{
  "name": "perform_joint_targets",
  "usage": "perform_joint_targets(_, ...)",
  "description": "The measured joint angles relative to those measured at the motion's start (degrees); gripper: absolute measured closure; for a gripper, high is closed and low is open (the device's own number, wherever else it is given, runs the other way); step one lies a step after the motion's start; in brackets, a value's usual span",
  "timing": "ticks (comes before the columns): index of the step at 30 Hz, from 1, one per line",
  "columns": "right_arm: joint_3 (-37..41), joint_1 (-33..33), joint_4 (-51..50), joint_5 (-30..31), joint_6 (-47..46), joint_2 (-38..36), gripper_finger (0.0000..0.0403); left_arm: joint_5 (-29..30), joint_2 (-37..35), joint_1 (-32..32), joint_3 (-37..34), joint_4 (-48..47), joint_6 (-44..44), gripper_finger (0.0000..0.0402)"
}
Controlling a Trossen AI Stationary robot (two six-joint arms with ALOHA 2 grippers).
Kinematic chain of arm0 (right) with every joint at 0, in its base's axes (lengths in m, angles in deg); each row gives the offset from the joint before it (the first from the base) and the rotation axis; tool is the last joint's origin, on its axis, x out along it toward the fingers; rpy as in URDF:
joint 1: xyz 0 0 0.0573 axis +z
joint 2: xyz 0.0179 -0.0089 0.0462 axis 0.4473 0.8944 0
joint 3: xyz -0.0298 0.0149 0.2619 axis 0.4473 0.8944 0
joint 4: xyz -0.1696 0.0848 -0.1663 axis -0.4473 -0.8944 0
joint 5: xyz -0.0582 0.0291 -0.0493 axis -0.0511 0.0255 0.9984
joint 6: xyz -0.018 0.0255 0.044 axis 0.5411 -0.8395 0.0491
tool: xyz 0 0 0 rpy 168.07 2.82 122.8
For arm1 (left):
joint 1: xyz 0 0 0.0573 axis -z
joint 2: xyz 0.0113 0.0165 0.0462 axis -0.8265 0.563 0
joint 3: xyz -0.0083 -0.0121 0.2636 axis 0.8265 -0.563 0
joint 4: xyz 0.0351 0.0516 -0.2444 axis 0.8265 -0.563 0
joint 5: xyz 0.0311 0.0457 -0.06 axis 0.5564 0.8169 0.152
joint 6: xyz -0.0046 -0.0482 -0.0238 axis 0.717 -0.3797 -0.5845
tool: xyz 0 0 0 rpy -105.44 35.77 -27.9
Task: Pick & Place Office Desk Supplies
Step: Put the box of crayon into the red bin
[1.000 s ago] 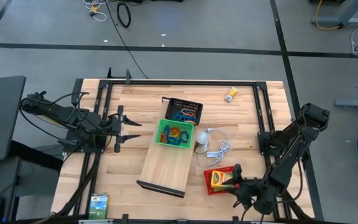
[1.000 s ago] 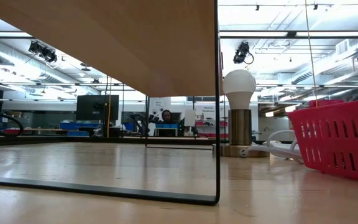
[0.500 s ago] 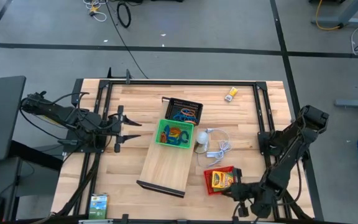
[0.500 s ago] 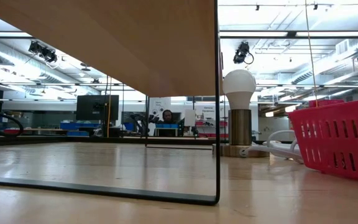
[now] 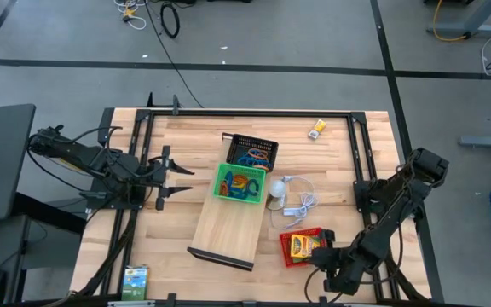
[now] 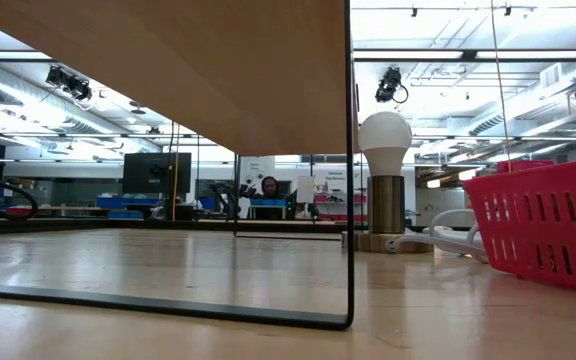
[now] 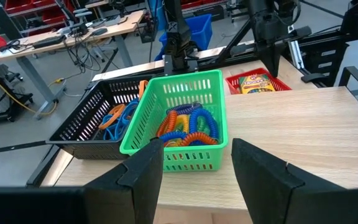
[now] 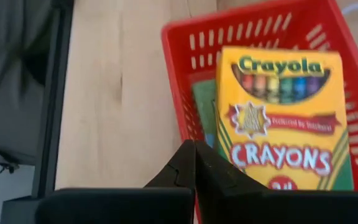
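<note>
Glossy card crayon box [image 8: 283,118] in a seemingly plastic red tray [image 8: 185,81]; matt pale wood table [image 5: 331,162].

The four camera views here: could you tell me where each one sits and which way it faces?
High view: overhead, looking straight down; both arms show.
Low view: table height, looking level past the wooden board and lamp; part of the left arm shows.
Left wrist view: behind the open left gripper, facing the green tray.
Right wrist view: above the shut right gripper, facing the crayon box.
Shared: both wrist views show the red tray.
</note>
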Motion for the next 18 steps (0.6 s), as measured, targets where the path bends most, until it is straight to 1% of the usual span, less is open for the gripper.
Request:
perform_joint_targets(4, -0.1, 0.1, -2.6, -0.4, -2.6, 0.0, 0.0402, 0.0, 0.0, 0.0, 0.0, 0.0, 0.4, 0.0204)
perform_joint_targets(11, -0.4, -0.2, -6.2, -1.1, -4.1, -0.2, 0.0403, 0.0, 0.0, 0.0, 0.0, -0.2, 0.5, 0.0204)
perform_joint_targets(14, -2.0, -0.2, -11.3, -0.8, -4.9, -0.1, 0.0403, 0.0, 0.0, 0.0, 0.0, -0.4, 0.5, 0.0204)
perform_joint_targets(18, -5.5, -0.2, -19.8, 1.4, -7.7, 0.0, 0.0403, -1.0, 0.0, 0.0, 0.0, -0.5, 0.4, 0.0204)
